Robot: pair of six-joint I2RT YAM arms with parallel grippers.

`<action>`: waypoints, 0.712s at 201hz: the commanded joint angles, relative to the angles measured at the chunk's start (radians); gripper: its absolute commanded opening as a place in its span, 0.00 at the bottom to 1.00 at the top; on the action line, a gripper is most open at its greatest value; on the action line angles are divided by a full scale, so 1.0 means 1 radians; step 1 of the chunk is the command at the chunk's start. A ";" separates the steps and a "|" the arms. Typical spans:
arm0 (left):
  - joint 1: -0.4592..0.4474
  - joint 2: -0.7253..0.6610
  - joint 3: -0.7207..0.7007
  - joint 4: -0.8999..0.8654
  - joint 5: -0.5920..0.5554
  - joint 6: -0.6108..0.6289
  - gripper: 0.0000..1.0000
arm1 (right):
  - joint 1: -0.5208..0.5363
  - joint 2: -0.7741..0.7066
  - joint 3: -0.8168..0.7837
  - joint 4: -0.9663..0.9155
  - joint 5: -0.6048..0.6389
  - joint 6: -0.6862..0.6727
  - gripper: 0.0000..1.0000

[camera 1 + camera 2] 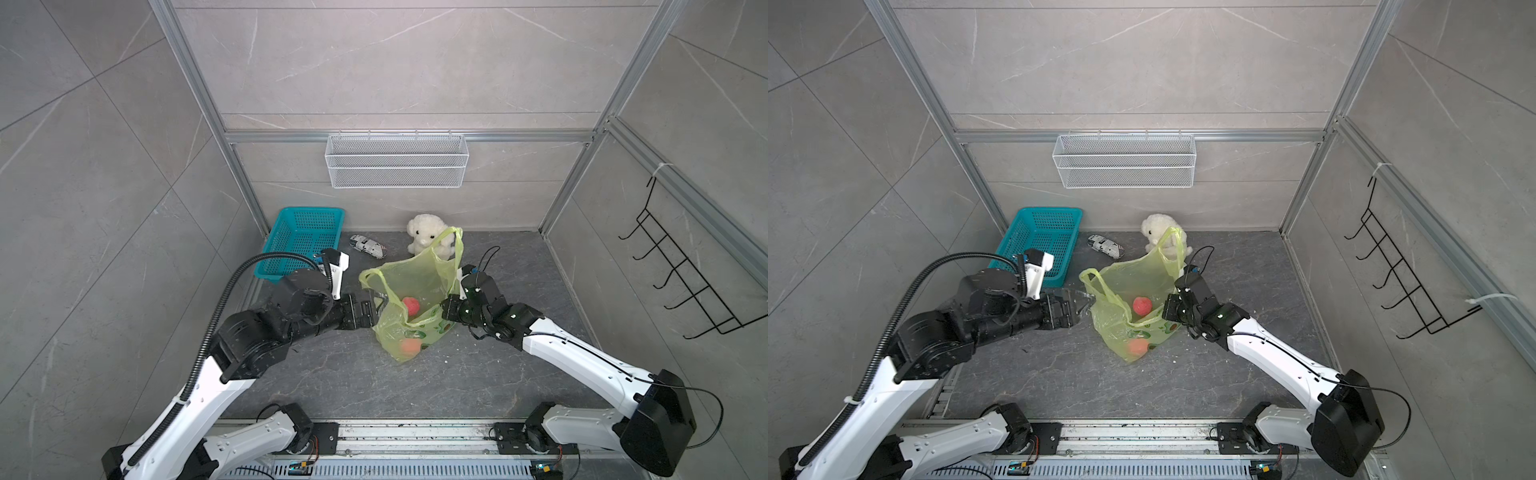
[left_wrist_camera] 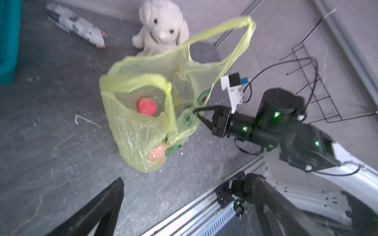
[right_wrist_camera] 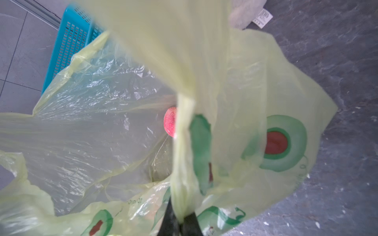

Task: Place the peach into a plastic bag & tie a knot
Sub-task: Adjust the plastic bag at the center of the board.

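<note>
Left claw (image 1: 1084, 303): standing wide open, holding nothing, just beside the plastic bag (image 1: 415, 274).
Right claw (image 2: 194, 111): squeezing tight on a strip of the plastic bag's side.
Plastic bag: sitting on the floor between both arms, its mouth gaping open.
Fruit: a red fruit (image 1: 411, 305) and an orange fruit (image 1: 409, 345) are lying inside.

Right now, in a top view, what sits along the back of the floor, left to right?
Basket → patterned toy → plush dog.
</note>
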 commanded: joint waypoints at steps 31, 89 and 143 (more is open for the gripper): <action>0.000 -0.032 -0.205 0.261 -0.086 -0.071 0.99 | 0.083 0.014 0.076 -0.115 0.069 0.078 0.00; 0.001 0.127 -0.153 0.404 -0.120 -0.098 0.94 | 0.147 0.010 0.084 -0.140 0.121 0.088 0.00; 0.073 0.200 -0.098 0.445 -0.079 -0.010 0.18 | 0.186 -0.020 0.094 -0.166 0.168 0.062 0.00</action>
